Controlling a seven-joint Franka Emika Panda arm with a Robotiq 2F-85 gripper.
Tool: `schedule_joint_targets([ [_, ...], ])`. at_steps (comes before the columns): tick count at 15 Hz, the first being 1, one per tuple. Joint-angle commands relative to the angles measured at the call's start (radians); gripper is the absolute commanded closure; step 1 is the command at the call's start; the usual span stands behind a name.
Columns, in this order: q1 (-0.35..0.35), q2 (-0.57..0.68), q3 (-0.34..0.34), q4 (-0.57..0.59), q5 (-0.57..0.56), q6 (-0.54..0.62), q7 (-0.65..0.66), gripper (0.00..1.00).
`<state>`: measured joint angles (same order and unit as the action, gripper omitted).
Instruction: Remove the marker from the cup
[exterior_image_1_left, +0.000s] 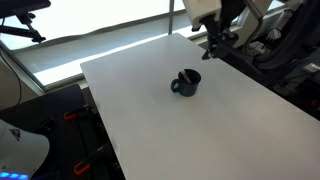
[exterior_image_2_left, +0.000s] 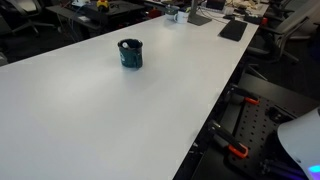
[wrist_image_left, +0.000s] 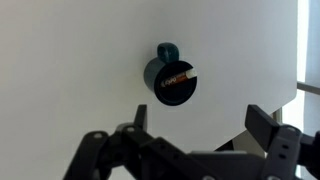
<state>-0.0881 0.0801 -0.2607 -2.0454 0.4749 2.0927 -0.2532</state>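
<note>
The cup (exterior_image_1_left: 186, 84) is a dark mug with a side handle, standing upright near the middle of the white table (exterior_image_1_left: 230, 130). It shows in both exterior views (exterior_image_2_left: 131, 54). The reddish marker (exterior_image_1_left: 184, 76) leans inside it. In the wrist view the cup (wrist_image_left: 160, 72) is seen from above, with the marker (wrist_image_left: 178, 77) lying across its opening. My gripper (exterior_image_1_left: 214, 44) hangs above the table's far edge, well away from the cup. In the wrist view its fingers (wrist_image_left: 198, 122) are spread wide and empty, with the cup beyond them. The gripper does not show in the exterior view with the cup at upper left.
A black flat pad (exterior_image_2_left: 232, 30) and small items lie at the table's far end. Dark equipment (exterior_image_1_left: 285, 55) stands beside the table near the arm. Red clamps (exterior_image_2_left: 237, 152) sit below the table's edge. The table edge (wrist_image_left: 299, 60) runs along the right of the wrist view.
</note>
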Motion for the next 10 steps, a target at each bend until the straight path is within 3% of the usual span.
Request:
schedule_joint_targets([
  [1, -0.07, 0.203, 0.06, 0.256, 0.074, -0.179, -0.001, 0.0],
  [4, -0.106, 0.361, 0.122, 0.435, 0.093, -0.264, 0.057, 0.0],
  [10, -0.114, 0.64, 0.201, 0.744, 0.01, -0.321, 0.229, 0.0],
])
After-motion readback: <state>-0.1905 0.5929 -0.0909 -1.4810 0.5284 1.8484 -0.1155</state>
